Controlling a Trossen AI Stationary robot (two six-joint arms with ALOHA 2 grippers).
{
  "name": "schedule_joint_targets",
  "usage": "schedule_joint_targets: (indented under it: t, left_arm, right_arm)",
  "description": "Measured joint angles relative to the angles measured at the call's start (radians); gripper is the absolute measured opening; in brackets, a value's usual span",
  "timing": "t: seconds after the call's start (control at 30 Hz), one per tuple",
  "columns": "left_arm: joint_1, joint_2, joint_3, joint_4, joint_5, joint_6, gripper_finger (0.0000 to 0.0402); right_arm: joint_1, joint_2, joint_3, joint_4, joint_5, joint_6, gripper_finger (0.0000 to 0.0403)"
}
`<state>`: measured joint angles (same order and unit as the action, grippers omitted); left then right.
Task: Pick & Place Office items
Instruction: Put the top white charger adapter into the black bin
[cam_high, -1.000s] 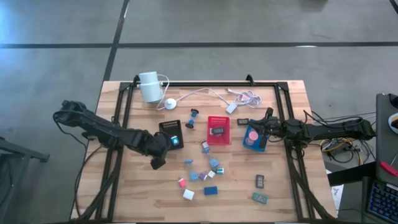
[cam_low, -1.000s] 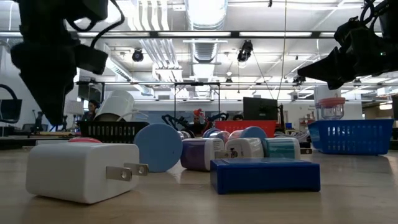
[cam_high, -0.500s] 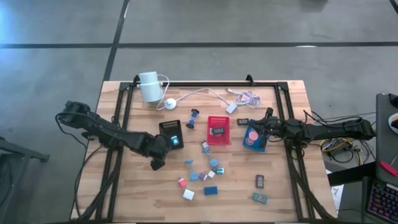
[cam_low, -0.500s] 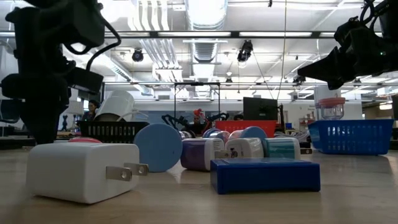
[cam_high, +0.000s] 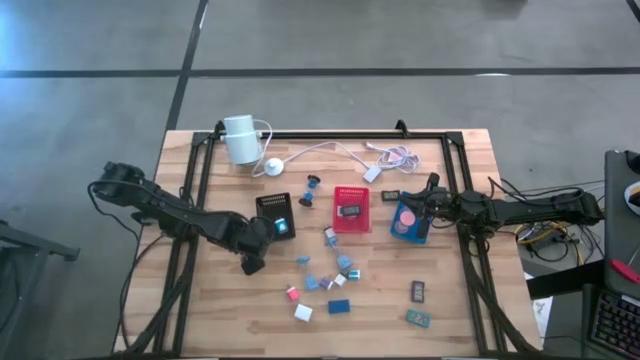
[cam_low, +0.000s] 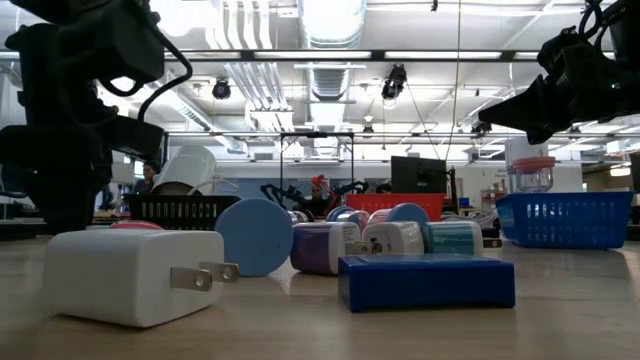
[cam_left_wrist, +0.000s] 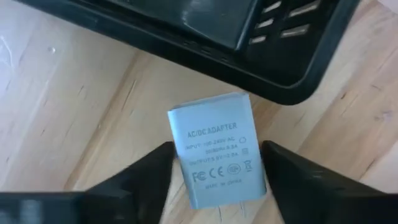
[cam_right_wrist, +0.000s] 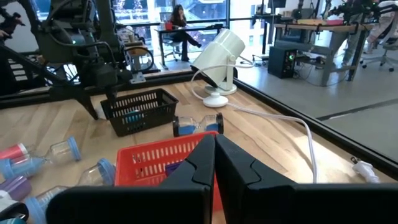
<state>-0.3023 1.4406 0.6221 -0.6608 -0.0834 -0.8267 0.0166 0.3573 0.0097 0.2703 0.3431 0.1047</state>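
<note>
A grey-blue adapter (cam_left_wrist: 217, 152) lies label-up on the wooden table, just in front of the black tray (cam_left_wrist: 261, 56). My left gripper (cam_high: 254, 262) points down over it, with one finger on each side of it. In the high view the gripper hides the adapter. More office items (cam_high: 325, 280) lie scattered at mid-table: small blocks, discs and dark clips. My right gripper (cam_high: 432, 190) waits shut and level by the blue tray (cam_high: 410, 218). My left gripper has the adapter between its two fingers (cam_left_wrist: 158, 171), which lie against its two long sides (cam_left_wrist: 181, 165). It comes from above, pointing down. The adapter lies flat on the table.
The black tray (cam_high: 275, 212), the red tray (cam_high: 351, 208) and the blue tray stand in a row across mid-table. A white cylinder device (cam_high: 240, 138) with its cable (cam_high: 330, 150) is at the far side. A white charger (cam_low: 130, 275) and a blue block (cam_low: 425, 282) lie near the front edge.
My left gripper has sunk straight down toward the table beside the black tray, most of the way in the first half second. My right arm has kept still.
</note>
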Motion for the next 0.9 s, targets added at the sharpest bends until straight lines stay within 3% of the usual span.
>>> schedule_joint_targets:
  t: [0.1, 0.5, 0.9]
  left_arm:
    - [0.0, -0.001, 0.004, -0.004, 0.006, 0.02, 0.0165]
    - [0.0, -0.058, 0.067, -0.007, 0.132, 0.186, 0.0164]
    - [0.005, -0.486, 0.108, 0.052, 0.093, 0.431, 0.0164]
  right_arm:
    - [0.0, 0.0, 0.0, 0.0, 0.004, -0.002, 0.0008]
    - [0.0, 0.0, 0.0, -0.001, 0.024, 0.0, 0.0008]
    - [0.0, 0.0, 0.0, 0.0, 0.024, 0.0, 0.0008]
